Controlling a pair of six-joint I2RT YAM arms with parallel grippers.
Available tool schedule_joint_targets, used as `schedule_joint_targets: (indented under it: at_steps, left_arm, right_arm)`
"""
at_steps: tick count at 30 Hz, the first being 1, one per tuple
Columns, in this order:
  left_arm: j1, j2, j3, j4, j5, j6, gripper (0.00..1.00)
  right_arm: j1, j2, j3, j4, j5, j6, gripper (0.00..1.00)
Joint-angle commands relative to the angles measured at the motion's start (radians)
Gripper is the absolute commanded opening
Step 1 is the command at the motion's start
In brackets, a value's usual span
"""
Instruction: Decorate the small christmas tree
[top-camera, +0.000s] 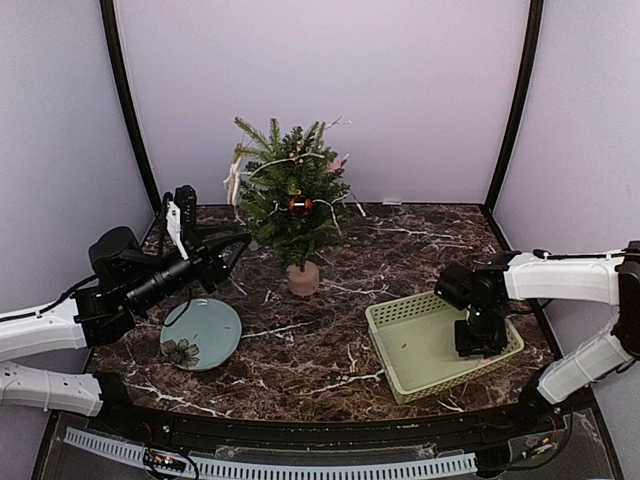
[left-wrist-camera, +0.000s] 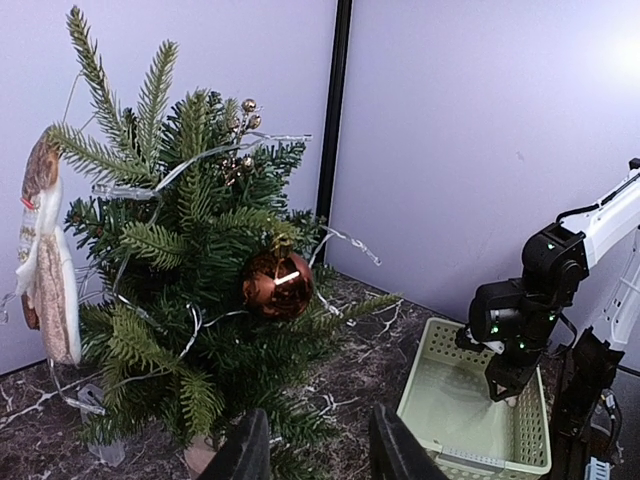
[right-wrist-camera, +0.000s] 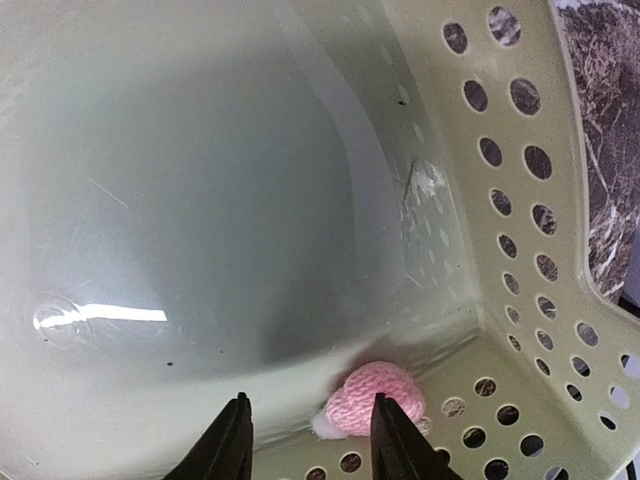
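Observation:
The small christmas tree stands in a beige-pink pot at the table's back centre. It carries a red-brown bauble, a silver garland and a figure ornament on its left. The tree, bauble and figure fill the left wrist view. My left gripper is open and empty just left of the tree; its jaws stand apart. My right gripper is open, low inside the green basket, its jaws apart over a pink knitted ornament in the basket's corner.
A pale blue plate with a flower print lies at the front left under my left arm. The perforated basket wall rises close on the right of my right gripper. Black frame posts stand at the back corners.

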Motion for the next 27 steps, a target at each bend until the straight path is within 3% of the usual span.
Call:
schedule_joint_targets:
  at_steps: [1,6,19,23,27]
  left_arm:
    - [0.001,-0.043,-0.029,0.037,-0.038,0.023,0.37]
    - [0.001,-0.043,-0.038,0.046,-0.047,0.032,0.37]
    - [0.003,-0.082,-0.052,0.011,-0.082,0.046,0.37]
    - [0.003,-0.087,-0.037,-0.013,-0.084,0.052,0.37]
    - [0.003,-0.101,-0.036,-0.023,-0.094,0.051,0.37]
  right_arm:
    - [-0.016,-0.007,0.022,-0.01,-0.027,-0.003,0.43]
    - [-0.029,0.103,0.155,0.106,0.004,-0.057,0.44]
    - [-0.055,0.55,0.692,0.429,0.032,-0.283,0.48]
    - [-0.059,0.62,0.849,0.417,0.029,-0.33,0.49]
    - [-0.059,0.541,0.806,0.323,0.009,-0.314,0.47]
